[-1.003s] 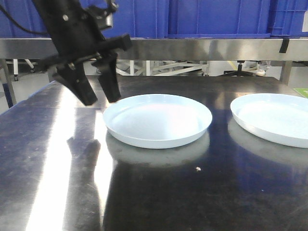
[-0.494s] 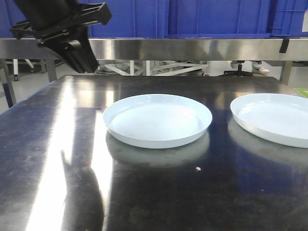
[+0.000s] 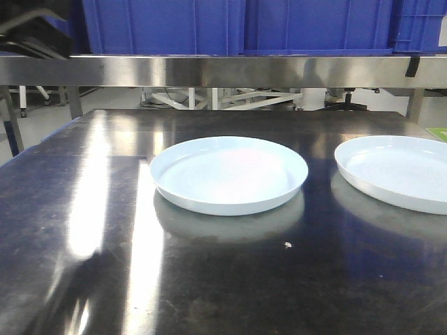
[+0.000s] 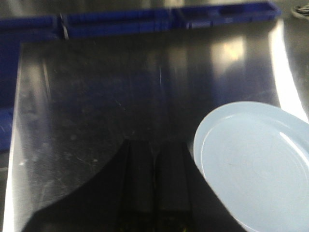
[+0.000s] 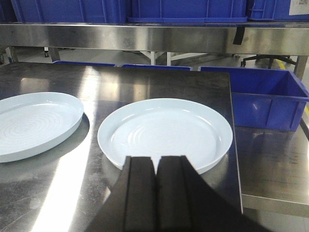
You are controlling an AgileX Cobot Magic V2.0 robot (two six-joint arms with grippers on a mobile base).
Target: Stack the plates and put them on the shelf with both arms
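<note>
Two pale blue-white plates lie apart on the dark steel tabletop: one in the middle (image 3: 228, 174) and one at the right (image 3: 398, 171). The left wrist view looks down from high up. There my left gripper (image 4: 155, 145) is shut and empty, hanging left of a plate (image 4: 256, 164). Only a dark part of that arm (image 3: 28, 31) shows at the front view's top left. My right gripper (image 5: 156, 159) is shut on nothing, its tips just short of the near rim of the right plate (image 5: 164, 133). The other plate (image 5: 34, 123) lies to its left. The shelf rail (image 3: 230, 70) runs across behind the table.
Big blue crates (image 3: 209, 24) stand on the shelf. A lower blue crate (image 5: 265, 96) sits past the table's right edge (image 5: 234, 145). A small crumb (image 3: 287, 244) lies on the tabletop (image 3: 105, 209) in front of the middle plate.
My left gripper was open beside the middle plate's left rim. It has since risen up and to the left, almost out of the front view. The plates have not moved.
</note>
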